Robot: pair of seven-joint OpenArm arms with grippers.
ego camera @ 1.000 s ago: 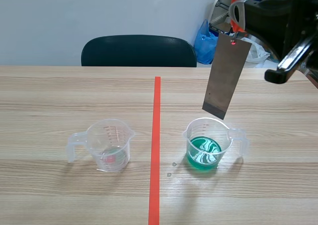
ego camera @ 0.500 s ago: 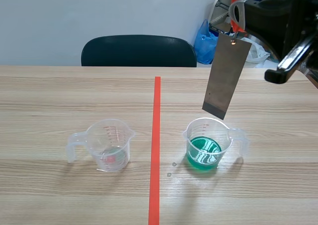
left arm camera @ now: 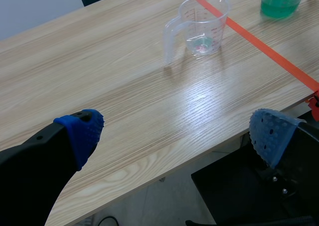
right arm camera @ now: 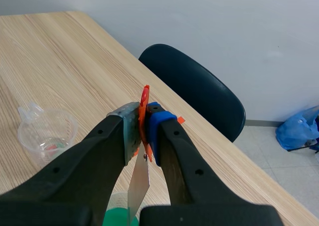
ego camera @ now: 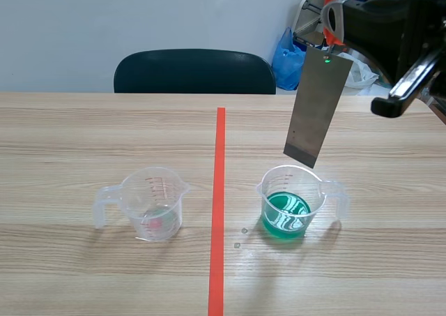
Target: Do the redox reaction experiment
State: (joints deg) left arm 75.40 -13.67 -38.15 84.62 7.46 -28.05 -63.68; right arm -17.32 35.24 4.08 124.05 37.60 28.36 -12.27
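The right gripper (right arm camera: pixel 143 126) is clamping an orange clip (right arm camera: pixel 144 104) between its pads. A grey metal strip (ego camera: pixel 317 110) is hanging from that clip in the upper right of the scene view. Its lower edge is hovering just above the far rim of the beaker of green liquid (ego camera: pixel 293 203), which is sitting right of centre in the lower half, and it is not yet dipping in. The left gripper (left arm camera: pixel 177 133) is resting spread wide with nothing in it, by the table's edge and well apart from the clear beaker (ego camera: pixel 150 204) at the lower left of the scene view.

The main risk is coming from the strip's line. Its lower edge is sitting over the rim rather than the middle of the liquid, so a straight descent is likely to catch the plastic lip and tip or shove the beaker, spilling the green liquid. The clip is biting only the strip's top end (a small hold for so long a piece), so a quick move could set it swinging or let it slip and splash.

The strip's long axis is running nearly upright. It is leaning slightly, with the top toward the upper right and the free end pointing down and left at the beaker.
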